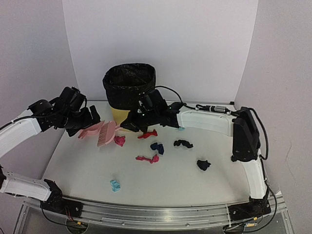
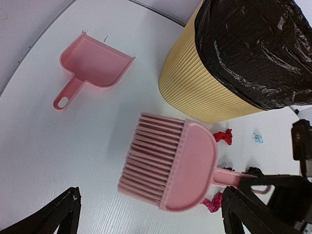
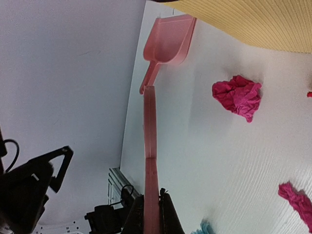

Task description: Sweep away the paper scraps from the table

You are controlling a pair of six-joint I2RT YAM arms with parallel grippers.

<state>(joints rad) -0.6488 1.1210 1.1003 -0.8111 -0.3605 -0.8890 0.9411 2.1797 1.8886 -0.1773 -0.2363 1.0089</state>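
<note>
Several small paper scraps lie on the white table (image 1: pixel 161 187): a pink wad (image 1: pixel 119 141), a red one (image 1: pixel 147 134), a navy one (image 1: pixel 157 147), black ones (image 1: pixel 183 144) (image 1: pixel 203 165), a pink-red twist (image 1: pixel 148 158) and a light blue one (image 1: pixel 115 185). My right gripper (image 1: pixel 134 125) is shut on the handle of the pink brush (image 1: pixel 107 132), seen edge-on in the right wrist view (image 3: pixel 150 141), where the pink wad (image 3: pixel 239 95) lies to its right. My left gripper (image 1: pixel 92 118) is open and empty, above the pink dustpan (image 1: pixel 89 131), which lies flat (image 2: pixel 92 61). The brush (image 2: pixel 170 168) hangs from my right gripper.
A yellow ribbed bin with a black liner (image 1: pixel 127 90) stands at the back middle, just behind the brush and my right gripper. It fills the upper right of the left wrist view (image 2: pixel 229 63). White walls enclose three sides. A metal rail (image 1: pixel 156 214) runs along the front edge.
</note>
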